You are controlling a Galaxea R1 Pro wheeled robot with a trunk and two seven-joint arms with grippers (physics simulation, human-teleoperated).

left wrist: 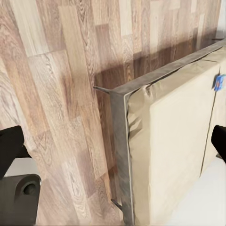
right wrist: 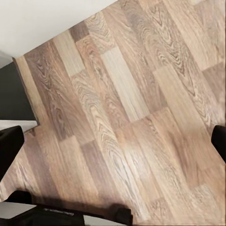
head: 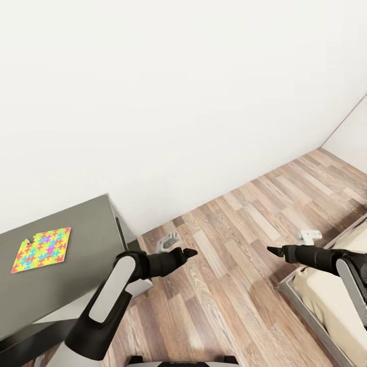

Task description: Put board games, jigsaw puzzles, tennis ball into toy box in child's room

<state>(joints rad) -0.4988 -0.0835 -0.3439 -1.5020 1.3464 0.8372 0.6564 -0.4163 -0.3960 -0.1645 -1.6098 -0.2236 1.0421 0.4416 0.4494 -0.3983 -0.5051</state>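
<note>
Jigsaw puzzle (head: 41, 250) is shown flat on the dark tabletop (head: 81, 275), left of the nearer left hand (head: 189, 252); both hands are empty, the right hand (head: 274, 251) held over floor, their finger spread indiscernible.

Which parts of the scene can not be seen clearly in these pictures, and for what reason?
- Table: head view; the left edge and the left arm cut it off, beyond one jigsaw puzzle.
- Bed: head view; cut by the right edge, partly behind the right arm.
- Small blue item on the mattress: left wrist view; too small to identify.
- Left end effector and right end effector: fingertips too small to judge open or shut.
</note>
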